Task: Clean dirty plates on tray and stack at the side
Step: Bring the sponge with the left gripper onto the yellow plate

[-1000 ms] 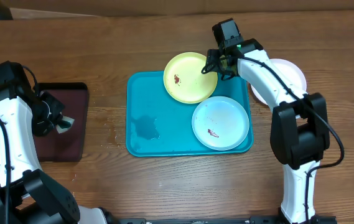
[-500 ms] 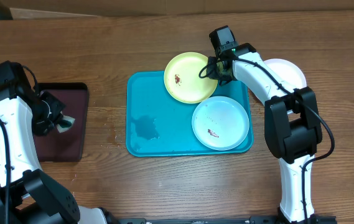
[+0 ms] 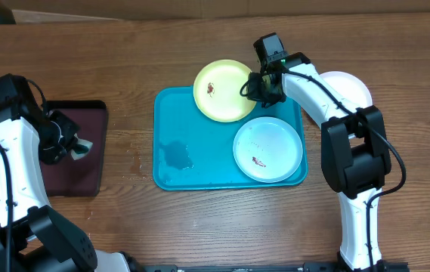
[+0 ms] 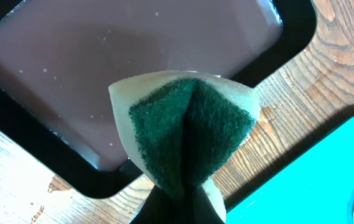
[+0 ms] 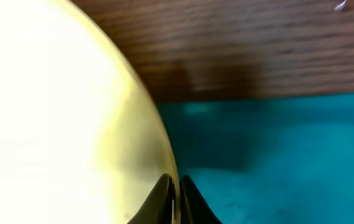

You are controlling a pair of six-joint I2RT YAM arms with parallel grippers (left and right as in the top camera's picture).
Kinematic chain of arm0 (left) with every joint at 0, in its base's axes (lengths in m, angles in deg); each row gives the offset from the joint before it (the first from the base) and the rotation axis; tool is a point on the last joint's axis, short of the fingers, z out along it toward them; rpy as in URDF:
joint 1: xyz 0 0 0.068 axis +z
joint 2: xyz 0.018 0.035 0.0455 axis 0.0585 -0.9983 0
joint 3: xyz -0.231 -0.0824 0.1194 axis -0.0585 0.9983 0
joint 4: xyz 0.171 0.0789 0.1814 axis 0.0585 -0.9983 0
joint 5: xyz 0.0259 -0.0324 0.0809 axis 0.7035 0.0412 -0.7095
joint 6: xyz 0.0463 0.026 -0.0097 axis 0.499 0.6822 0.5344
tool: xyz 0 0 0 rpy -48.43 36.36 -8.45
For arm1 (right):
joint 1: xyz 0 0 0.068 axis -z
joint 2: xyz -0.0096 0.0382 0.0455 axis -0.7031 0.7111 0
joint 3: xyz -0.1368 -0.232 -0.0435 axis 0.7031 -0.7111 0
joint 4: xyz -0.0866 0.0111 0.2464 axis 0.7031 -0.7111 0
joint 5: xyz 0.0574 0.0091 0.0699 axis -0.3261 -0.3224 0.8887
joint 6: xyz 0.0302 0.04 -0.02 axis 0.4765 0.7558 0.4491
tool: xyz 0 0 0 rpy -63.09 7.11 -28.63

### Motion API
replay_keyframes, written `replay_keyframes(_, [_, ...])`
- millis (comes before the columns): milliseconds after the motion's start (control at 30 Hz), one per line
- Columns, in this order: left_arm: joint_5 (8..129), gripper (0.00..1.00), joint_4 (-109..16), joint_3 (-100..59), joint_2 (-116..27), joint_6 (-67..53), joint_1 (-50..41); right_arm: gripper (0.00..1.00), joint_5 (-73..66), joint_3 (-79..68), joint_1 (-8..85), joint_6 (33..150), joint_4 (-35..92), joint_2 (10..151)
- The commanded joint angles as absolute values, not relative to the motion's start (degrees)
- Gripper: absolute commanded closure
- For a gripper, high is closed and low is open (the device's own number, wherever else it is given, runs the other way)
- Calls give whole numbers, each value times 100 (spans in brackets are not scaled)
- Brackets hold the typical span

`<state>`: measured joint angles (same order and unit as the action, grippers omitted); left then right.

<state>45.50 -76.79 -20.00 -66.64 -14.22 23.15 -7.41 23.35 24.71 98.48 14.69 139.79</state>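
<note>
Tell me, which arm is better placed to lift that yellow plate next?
Right. The right pincer is shut on the rim of the yellow plate; the left pincer grips a sponge far off, above the maroon tray.

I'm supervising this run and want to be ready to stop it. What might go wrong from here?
1. The right gripper pinches only the thin rim of the yellow plate, which may tilt or slip out when lifted.
2. That plate overhangs the far rim of the tray and could catch on it.
3. Scrubbing with the sponge in the left gripper may lever the plate from that one-sided hold.
</note>
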Motion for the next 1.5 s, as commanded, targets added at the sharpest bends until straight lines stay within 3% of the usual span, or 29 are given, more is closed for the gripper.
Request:
replay_keyframes(0, [4655,96,-7661,-1978,-6658,-1313,2324,94,-402,2355,2438,9835,1408,14047])
replay_keyframes(200, [4799,96,-7639,-1978,-6658,-1293,2324,96,-269,2352,2409,9822,1343,14047])
replay_keyframes(333, [5623,96,-7395,-1978,-6658,-655,2197,96,140,2355,2239,9663,1297,14047])
replay_keyframes(567, [6406,96,-7100,-1978,-6658,101,1432,96,76,2355,1675,9236,1203,14047])
replay_keyframes(967, [5958,96,-6920,-1978,-6926,-301,-59,96,-7,2352,1258,9258,333,14047])
replay_keyframes(1467, [6620,96,-6166,-1978,-8378,-692,-1409,96,19,1974,1091,9405,317,14047])
